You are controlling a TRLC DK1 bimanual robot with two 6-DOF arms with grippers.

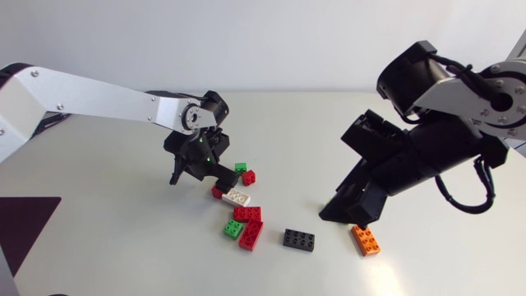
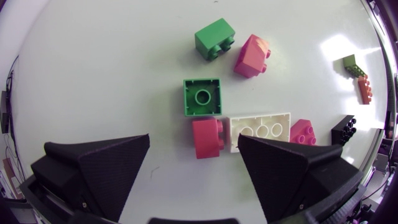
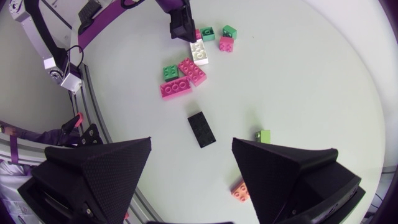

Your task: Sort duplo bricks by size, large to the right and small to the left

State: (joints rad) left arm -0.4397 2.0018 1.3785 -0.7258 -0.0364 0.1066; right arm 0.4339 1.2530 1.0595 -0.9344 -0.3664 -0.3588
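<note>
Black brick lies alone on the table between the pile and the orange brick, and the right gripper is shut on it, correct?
Not quite. The right gripper is open and holds nothing; the right wrist view shows the black brick lying on the table ahead of its fingers. The brick does lie alone between the pile and the orange brick.

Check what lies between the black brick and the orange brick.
Only bare table lies between the black brick and the orange brick; the head view shows it plainly.

Robotics lab (a test bench): plain white table [image 1: 123, 247] with left arm [image 1: 90, 97] and right arm [image 1: 448, 140].
</note>
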